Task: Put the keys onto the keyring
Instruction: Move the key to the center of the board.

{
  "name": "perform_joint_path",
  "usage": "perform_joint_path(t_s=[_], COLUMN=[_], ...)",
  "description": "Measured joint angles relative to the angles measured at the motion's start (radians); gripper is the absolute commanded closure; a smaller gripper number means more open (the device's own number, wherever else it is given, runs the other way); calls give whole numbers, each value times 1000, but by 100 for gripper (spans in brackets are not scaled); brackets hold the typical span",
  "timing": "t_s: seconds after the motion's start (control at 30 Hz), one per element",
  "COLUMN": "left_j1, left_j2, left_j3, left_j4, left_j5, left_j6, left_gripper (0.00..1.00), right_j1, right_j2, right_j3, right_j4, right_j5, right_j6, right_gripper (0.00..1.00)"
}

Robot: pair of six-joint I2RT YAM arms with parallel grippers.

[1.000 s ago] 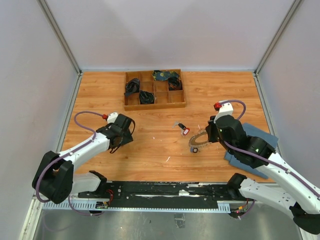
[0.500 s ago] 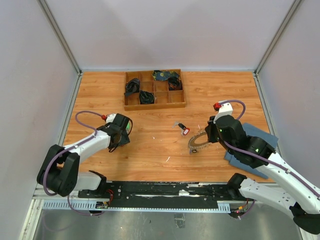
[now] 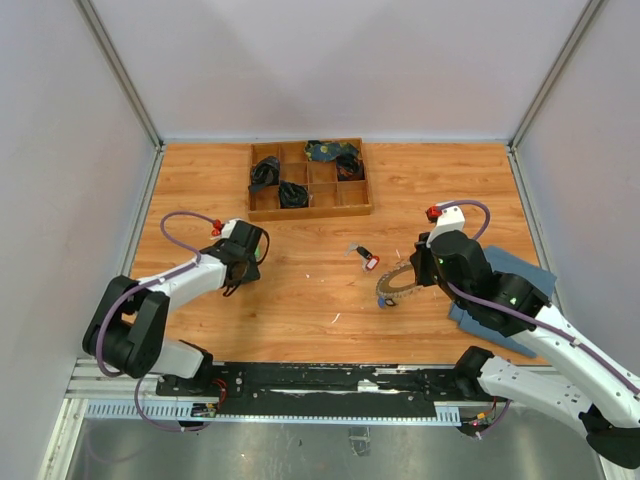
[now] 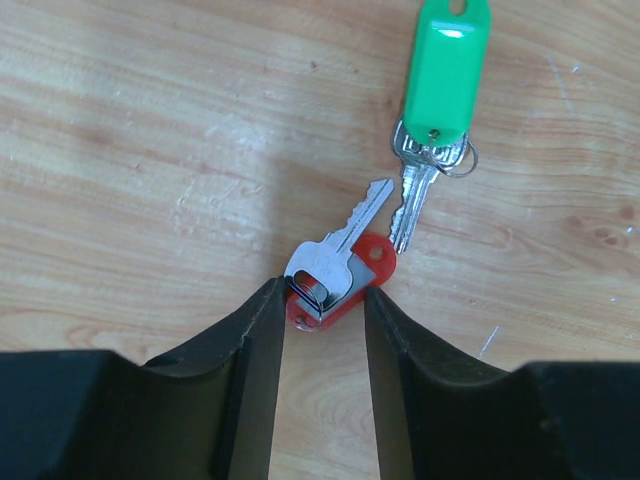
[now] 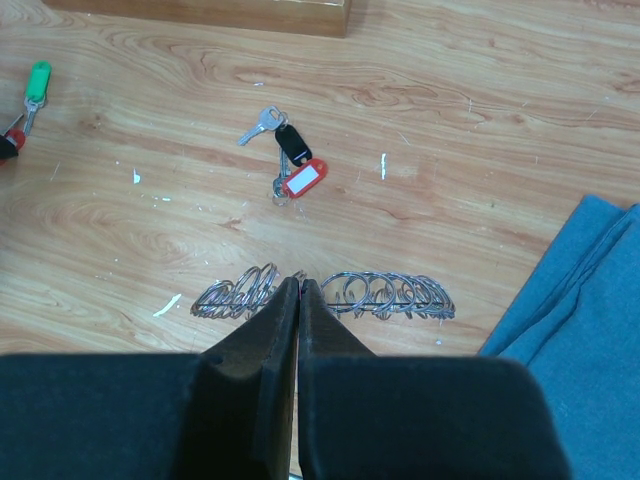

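In the left wrist view a red-tagged silver key (image 4: 338, 280) lies on the wood, its near end between the tips of my open left gripper (image 4: 322, 298). A green-tagged key (image 4: 444, 60) lies just beyond it. My right gripper (image 5: 300, 290) is shut on the keyring (image 5: 385, 295), a thin ring strung with many silver pieces, hanging down toward the table. From above, the keyring (image 3: 398, 283) is at the right gripper (image 3: 414, 272), and the left gripper (image 3: 243, 268) is at the left. A red-tagged key (image 5: 303, 180) and a black-tagged key (image 5: 291, 141) lie together beyond the keyring.
A wooden compartment tray (image 3: 308, 208) with dark items stands at the back centre. A blue cloth (image 3: 520, 268) lies under the right arm and also shows in the right wrist view (image 5: 590, 300). Grey walls close in the left, right and back edges.
My left gripper has shifted slightly away from the base and turned. The right gripper has not moved and still holds the keyring.
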Motion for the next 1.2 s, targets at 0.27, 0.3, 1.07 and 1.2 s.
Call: perform_joint_path(t_s=[0.27,0.3,1.07,1.2], left_j1=[-91,-118,-459,-459], left_j2=[103,129,54,-186], left_j3=[73,95,370,308], left_j4=[68,80,106,161], left_j5=[-1,-1,42,63], left_j6=[37,40,112,160], left_gripper=[64,64,30,29], right_j1=[0,0,0,0], right_j2=[0,0,-147,-190], right_j3=[0,0,0,1], right_j4=[0,0,6,57], right_j5=[-6,-6,-6,-105], right_j6=[0,0,-169,-283], right_gripper=[100,100,100,100])
